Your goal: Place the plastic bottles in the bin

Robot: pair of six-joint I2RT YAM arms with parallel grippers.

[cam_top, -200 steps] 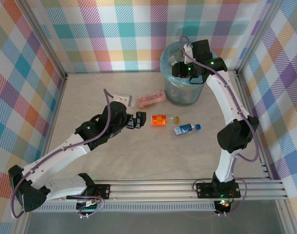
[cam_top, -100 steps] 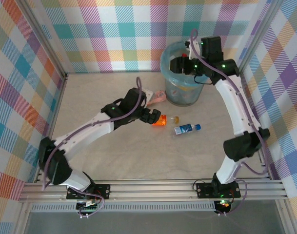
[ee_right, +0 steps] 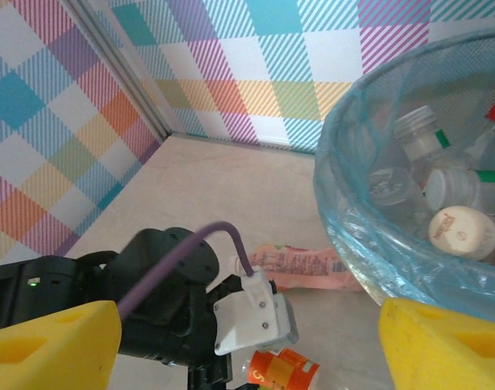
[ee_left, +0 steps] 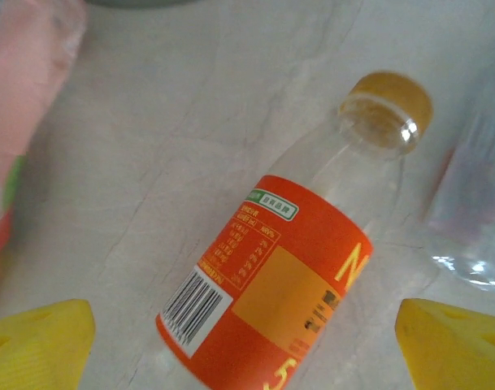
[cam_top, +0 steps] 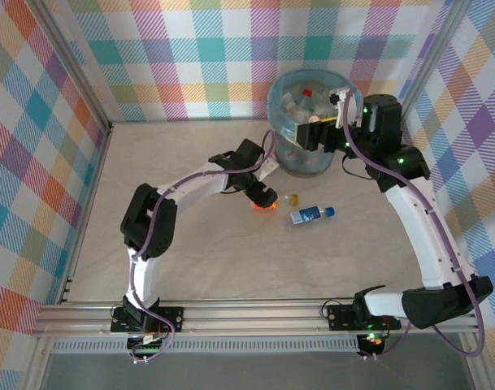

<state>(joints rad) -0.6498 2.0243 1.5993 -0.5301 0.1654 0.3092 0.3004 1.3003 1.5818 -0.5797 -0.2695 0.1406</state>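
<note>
**Left jaws wide over the orange bottle, right gripper empty by the bin**

The left gripper (ee_left: 247, 329) stands wide. Its yellow pads (ee_left: 37, 341) sit either side of the orange-label bottle (ee_left: 296, 276), which lies on the table (ee_left: 174, 122) with its yellow cap (ee_left: 391, 101) pointing away. I can't tell whether either pad touches it, and the bottle's base is cut off at the frame edge. From above, the gripper covers most of that bottle.

A pink-label bottle (ee_right: 304, 264) lies just beside it, only a blur in the left wrist view. A blue-label bottle (cam_top: 310, 214) also lies near on the table.

The right gripper (ee_right: 247, 345) is spread wide with nothing between its fingers, hanging near the rim of the bin (ee_right: 353, 203). The bin stands at the far side of the table, lined with a pale blue bag. It holds several bottles (ee_right: 462, 231) with white and red caps; I can't count them.
</note>
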